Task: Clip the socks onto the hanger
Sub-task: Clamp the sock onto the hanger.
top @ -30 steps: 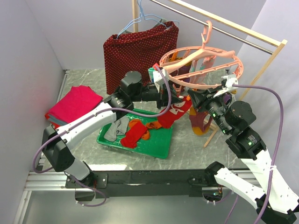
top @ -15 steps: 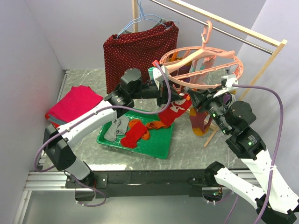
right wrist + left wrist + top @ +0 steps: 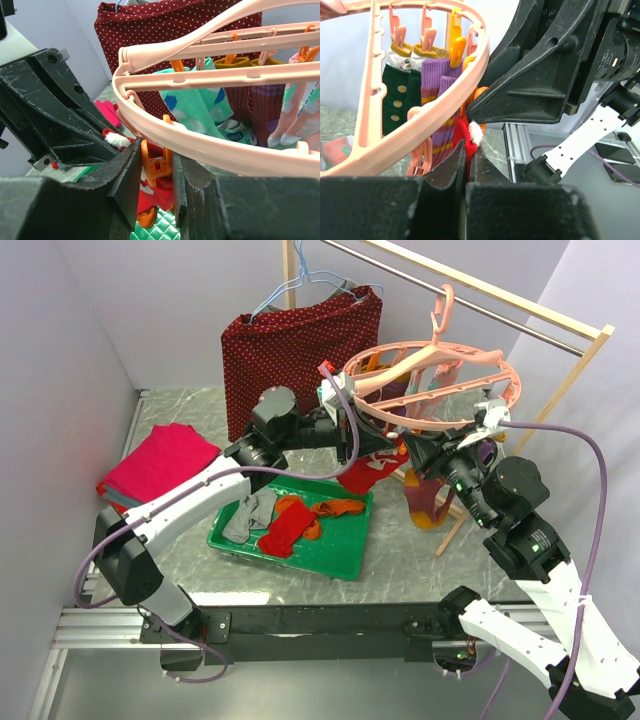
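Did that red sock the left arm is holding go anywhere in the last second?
Yes. The red sock, pinched in the left gripper, has risen: its lower end has lifted away from the green tray, toward the pink hanger.

a sock point(image 3: 462, 134) sits pinched between the fingers of the left gripper point(image 3: 468, 157), just under the ring of the hanger point(image 3: 420, 120). a clip peg point(image 3: 159, 167) hangs between the fingers of the right gripper point(image 3: 155, 155), opposite the left fingertips. clipped socks point(image 3: 200, 107) hang beyond both. below the fingers lies a tray point(image 3: 340, 562) holding loose socks point(image 3: 285, 528). a cloth stack point(image 3: 160, 465) lies well left of them.
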